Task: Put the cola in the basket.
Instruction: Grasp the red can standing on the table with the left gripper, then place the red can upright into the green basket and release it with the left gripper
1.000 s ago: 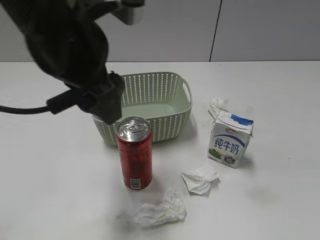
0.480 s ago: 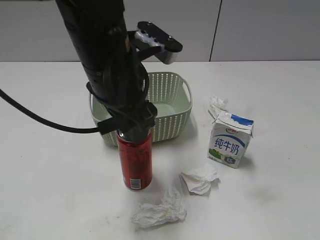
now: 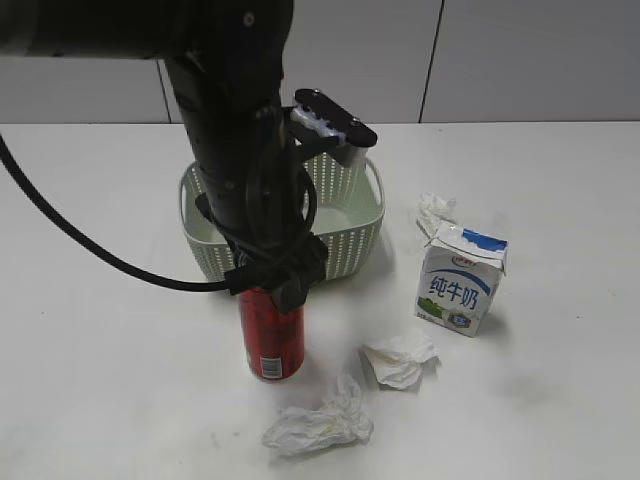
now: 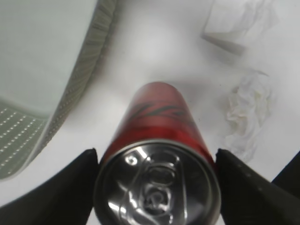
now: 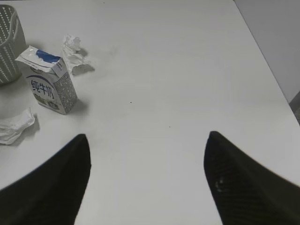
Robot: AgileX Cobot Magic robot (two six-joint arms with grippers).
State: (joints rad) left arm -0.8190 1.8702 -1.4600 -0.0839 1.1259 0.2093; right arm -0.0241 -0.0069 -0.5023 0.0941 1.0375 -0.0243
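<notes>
The cola point(image 3: 270, 342), a tall slim red can with a silver top, stands upright on the white table just in front of the pale green basket point(image 3: 350, 240). My left gripper point(image 3: 272, 285) has come down over the can's top. In the left wrist view the can point(image 4: 159, 117) sits between the two black fingers of the left gripper point(image 4: 156, 154). The jaws are spread wide, one on each side of the rim. The basket's wall point(image 4: 79, 89) is at the left. My right gripper point(image 5: 146, 138) is open and empty over bare table.
A white-and-blue milk carton point(image 3: 460, 282) stands right of the can and also shows in the right wrist view point(image 5: 47, 86). Crumpled tissues point(image 3: 435, 212) lie in front of the can point(image 3: 320, 425), beside it point(image 3: 400, 360) and behind the carton.
My left arm has swung in from the left and come down over the can, so its fingers now flank the can's top. The can has not moved.
</notes>
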